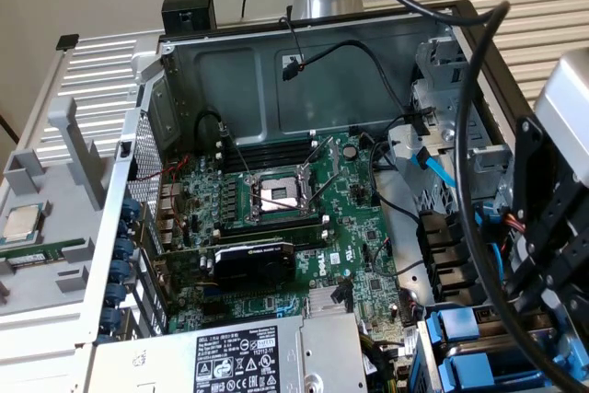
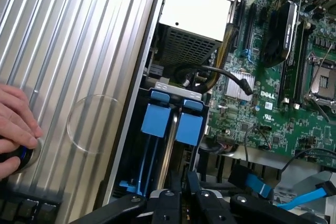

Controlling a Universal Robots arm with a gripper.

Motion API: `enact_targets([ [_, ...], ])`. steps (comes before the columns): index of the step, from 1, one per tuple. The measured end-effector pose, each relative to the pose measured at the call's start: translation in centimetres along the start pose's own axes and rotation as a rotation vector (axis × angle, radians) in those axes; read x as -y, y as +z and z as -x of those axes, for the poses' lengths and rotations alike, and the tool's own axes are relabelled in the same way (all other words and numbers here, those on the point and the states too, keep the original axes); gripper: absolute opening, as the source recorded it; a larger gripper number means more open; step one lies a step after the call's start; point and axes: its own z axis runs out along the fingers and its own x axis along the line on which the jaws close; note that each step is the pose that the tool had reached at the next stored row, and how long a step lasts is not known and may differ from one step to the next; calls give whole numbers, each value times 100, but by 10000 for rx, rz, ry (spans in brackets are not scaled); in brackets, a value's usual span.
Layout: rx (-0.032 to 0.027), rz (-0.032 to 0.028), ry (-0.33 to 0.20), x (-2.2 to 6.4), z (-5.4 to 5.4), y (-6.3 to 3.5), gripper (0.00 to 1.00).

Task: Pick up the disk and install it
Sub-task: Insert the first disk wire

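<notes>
While its fingers stand almost closed, the gripper [image 2: 185,203] hangs over the drive bay [image 2: 134,150].
Whether it pinches anything I cannot tell; the disk [image 2: 157,121] sits on edge in that bay, beside a second blue carrier [image 2: 189,127], motherboard [image 2: 273,103] alongside.

Gripper [image 2: 182,184] cut off by picture edge; disk [image 2: 157,124] partly hidden behind it; hand [image 2: 16,129] cropped; power supply label [image 1: 235,365] print too small
</notes>
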Motion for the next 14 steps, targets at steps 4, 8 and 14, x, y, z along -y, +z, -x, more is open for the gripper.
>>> enact_targets([
  [4,43,-45,339,0,1,0,16],
  [8,89,-70,658,0,0,0,16],
  [14,202,-30,1279,0,0,0,16],
])
